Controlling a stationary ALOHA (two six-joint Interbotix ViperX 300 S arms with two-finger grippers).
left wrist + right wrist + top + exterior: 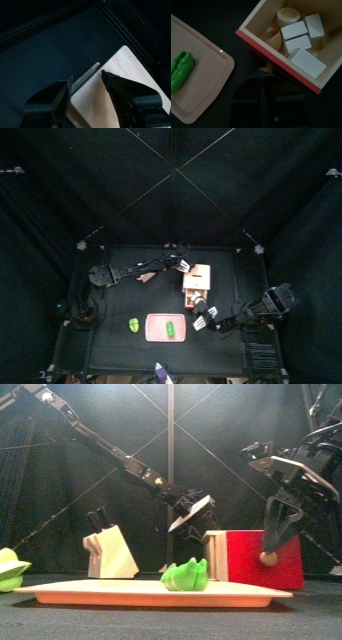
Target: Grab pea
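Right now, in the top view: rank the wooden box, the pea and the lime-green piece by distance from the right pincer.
1. wooden box, right next to the right pincer, toward the table's back.
2. pea, on the pink tray beside the pincer.
3. lime-green piece, on the table just left of the tray.

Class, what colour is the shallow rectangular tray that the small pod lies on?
Pale pink. The shallow rectangular tray shows best in the right wrist view, with the green pod on it.

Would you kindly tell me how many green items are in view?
2: a green elongated pea pod lying on the pink rectangular tray, and a shorter yellow-green item on the black table left of the tray.
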